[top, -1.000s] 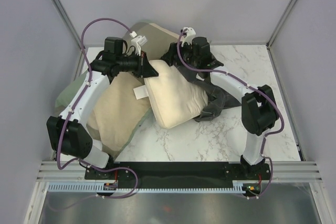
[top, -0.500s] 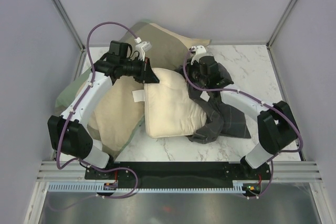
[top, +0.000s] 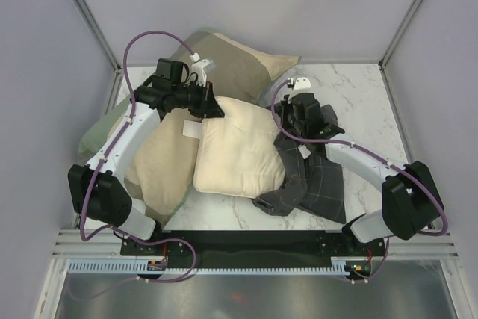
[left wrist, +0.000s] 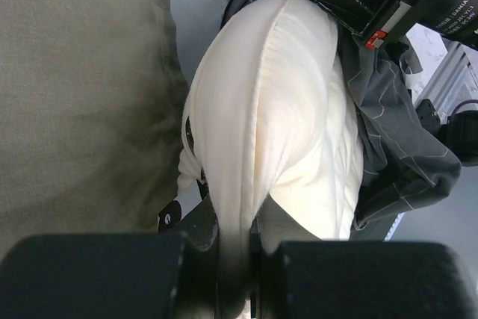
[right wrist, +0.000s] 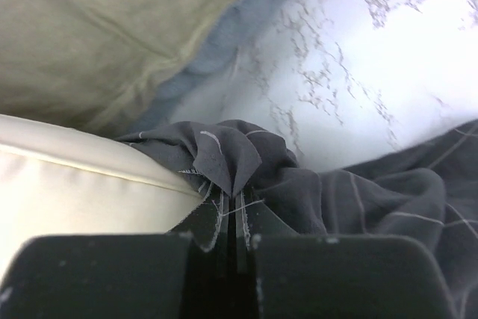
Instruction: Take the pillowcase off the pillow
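Observation:
The cream pillow (top: pixel 239 156) lies mid-table, its far left corner pinched in my left gripper (top: pixel 216 108), which is shut on it. In the left wrist view the pillow (left wrist: pixel 269 110) bulges up from between the jaws of the left gripper (left wrist: pixel 240 248). The dark checked pillowcase (top: pixel 308 183) is bunched along the pillow's right side and covers only that edge. My right gripper (top: pixel 284 116) is shut on a gathered fold of the pillowcase (right wrist: pixel 231 156) beside the pillow (right wrist: pixel 67 184); the right gripper (right wrist: pixel 236 218) has fabric pressed between its fingers.
A larger olive-and-tan pillow (top: pixel 231 56) lies behind and to the left of the cream one, under my left arm, its tan part (top: pixel 160 162) reaching the front left. Bare marble table (top: pixel 358 95) shows at the far right. Frame walls enclose the table.
My right gripper has shut on the pillowcase and drawn back to the right and nearer, dragging the case farther off the pillow. The pillow has swung flatter; the left gripper keeps its hold.

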